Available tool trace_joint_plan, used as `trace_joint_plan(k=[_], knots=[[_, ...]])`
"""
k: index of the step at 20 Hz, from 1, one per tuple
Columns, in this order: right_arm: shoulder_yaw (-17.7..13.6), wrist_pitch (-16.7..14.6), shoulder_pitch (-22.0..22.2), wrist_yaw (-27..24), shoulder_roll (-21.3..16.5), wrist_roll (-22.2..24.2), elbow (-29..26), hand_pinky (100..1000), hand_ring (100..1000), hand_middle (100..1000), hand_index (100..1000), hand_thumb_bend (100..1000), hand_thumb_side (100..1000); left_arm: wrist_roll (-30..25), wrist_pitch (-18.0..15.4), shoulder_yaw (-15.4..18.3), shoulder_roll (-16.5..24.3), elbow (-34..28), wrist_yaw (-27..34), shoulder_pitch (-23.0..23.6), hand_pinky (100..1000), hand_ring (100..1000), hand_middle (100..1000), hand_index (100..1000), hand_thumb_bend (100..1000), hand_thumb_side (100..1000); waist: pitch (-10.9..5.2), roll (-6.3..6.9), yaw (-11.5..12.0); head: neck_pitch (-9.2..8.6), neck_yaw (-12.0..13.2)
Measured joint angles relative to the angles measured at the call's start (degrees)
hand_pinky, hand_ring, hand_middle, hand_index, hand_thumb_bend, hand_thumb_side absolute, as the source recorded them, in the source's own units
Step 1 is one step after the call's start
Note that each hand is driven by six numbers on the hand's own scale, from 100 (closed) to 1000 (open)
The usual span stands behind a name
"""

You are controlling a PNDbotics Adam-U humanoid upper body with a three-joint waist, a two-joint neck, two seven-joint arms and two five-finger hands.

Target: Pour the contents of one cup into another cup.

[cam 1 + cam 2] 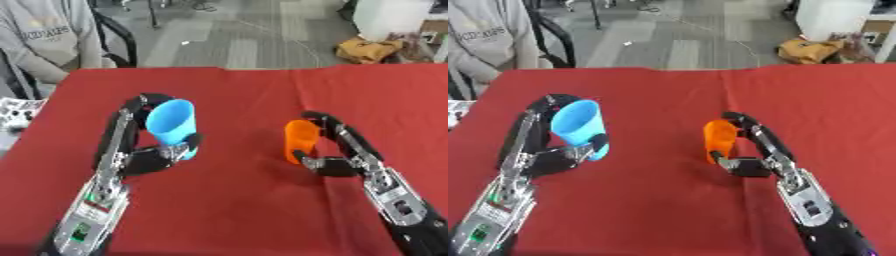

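Left hand (144,157) has its fingers curled around the blue cup (172,127), toward the left edge of the red table (236,210); right hand (337,162) grasps the orange cup (300,140) near its middle.

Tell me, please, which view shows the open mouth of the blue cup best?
The left eye view: the blue cup, held in the left hand, shows its rim and inside wall. The right eye view shows nearly the same, only closer to the picture's left side.
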Motion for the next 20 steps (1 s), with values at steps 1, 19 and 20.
trace_joint_plan(k=[1,19,20], knots=[[-0.1,-0.1,0.0,-0.1,0.0,-0.1,-0.1,780,876,877,937,399,100,0.0,0.0,0.0,0.0,0.1,0.0,0.0,324,270,303,663,602,100,0.00,0.00,0.0,0.00,0.0],[-0.6,-0.7,0.0,0.2,0.7,0.0,2.5,773,867,864,927,428,100,-0.2,-0.2,0.0,0.0,0.2,-0.4,0.1,327,271,302,664,585,100,0.00,0.56,-0.2,0.00,0.0],[-0.6,-0.8,0.0,0.3,0.9,0.1,2.9,772,866,863,925,428,100,-0.2,-0.2,0.0,0.0,0.2,-0.4,0.1,328,271,303,664,584,100,0.00,0.68,-0.2,0.00,0.0]])
